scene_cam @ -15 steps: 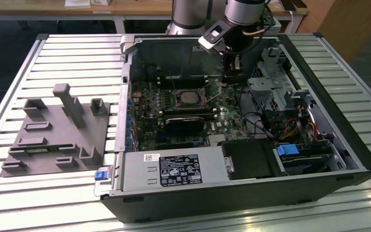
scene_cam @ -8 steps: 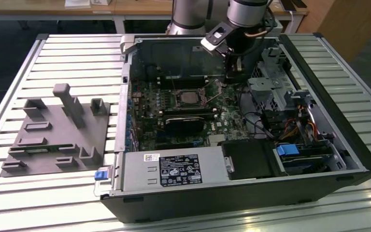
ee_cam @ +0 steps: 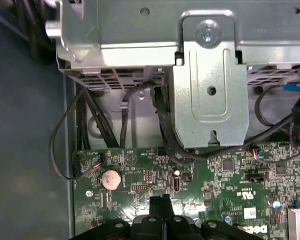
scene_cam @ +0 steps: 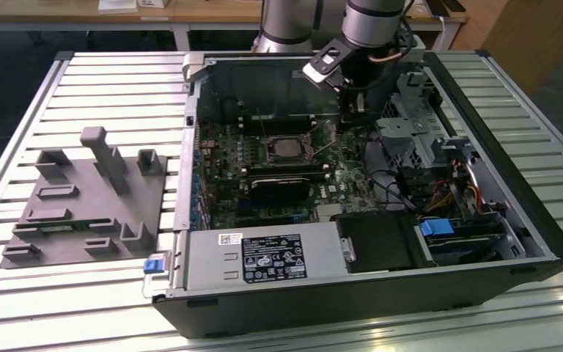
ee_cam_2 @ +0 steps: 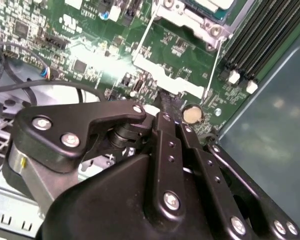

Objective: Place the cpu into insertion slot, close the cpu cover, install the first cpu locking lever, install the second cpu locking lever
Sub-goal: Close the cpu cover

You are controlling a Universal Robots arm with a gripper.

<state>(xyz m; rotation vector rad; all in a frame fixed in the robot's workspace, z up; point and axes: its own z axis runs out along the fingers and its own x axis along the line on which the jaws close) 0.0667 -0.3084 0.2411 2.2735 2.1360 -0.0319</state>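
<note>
We find the open black computer case (scene_cam: 360,301) on the slatted metal table (scene_cam: 96,81), a grey plastic fixture block (scene_cam: 67,213) to the exterior view's left; inside, the silvery-rimmed square insertion slot (scene_cam: 284,149) sits on the green circuit board (scene_cam: 225,158).

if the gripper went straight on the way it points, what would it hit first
The gripper would probably meet the green motherboard first, close beside the round coin cell; depth is unclear.

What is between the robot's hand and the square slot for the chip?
In the second wrist view, a stretch of green circuit board with tiny parts and a pale silvery strip lies between the hand and the insertion slot.
</note>
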